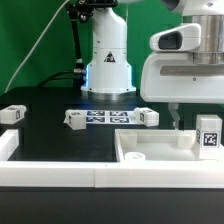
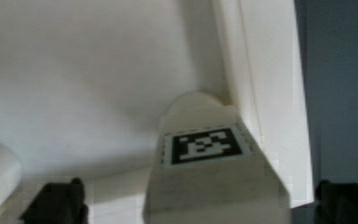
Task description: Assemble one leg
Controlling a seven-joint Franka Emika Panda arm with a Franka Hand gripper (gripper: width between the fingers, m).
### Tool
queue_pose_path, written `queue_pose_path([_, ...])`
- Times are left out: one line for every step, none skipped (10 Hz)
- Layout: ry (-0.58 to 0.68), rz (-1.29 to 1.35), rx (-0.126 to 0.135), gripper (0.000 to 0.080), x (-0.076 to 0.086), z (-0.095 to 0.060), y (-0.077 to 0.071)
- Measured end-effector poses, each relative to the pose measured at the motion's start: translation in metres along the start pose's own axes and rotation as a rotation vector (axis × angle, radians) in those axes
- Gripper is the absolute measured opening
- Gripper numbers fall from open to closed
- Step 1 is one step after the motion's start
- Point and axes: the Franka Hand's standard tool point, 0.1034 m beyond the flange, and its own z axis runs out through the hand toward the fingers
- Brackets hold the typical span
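Robotics lab, black table (image 1: 50, 135), green backdrop (image 1: 30, 40), fixed arm base (image 1: 108, 65), tagged marker board (image 1: 105, 117), white rail (image 1: 60, 178)
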Motion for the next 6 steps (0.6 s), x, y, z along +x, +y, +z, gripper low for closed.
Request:
queue_pose_path([0.0,0.001,0.0,0.0648,-0.0001,0.0001,0.0])
queue_pose_path([0.0,0.001,0.0,0.0525,-0.0001,0.0001,0.0])
queue_pose_path([0.0,0.001,0.0,0.039,-0.0002,0.0002,0.0])
queue_pose_path([0.0,0.001,0.0,0.039,-0.0002,0.0002,0.0])
queue_pose_path([-0.001,0.011,0.001,0.0291,-0.0003,0.0002,-0.0002])
queue_pose_path([-0.001,0.038,0.002,0.0291,-0.0004,0.0003,-0.0003])
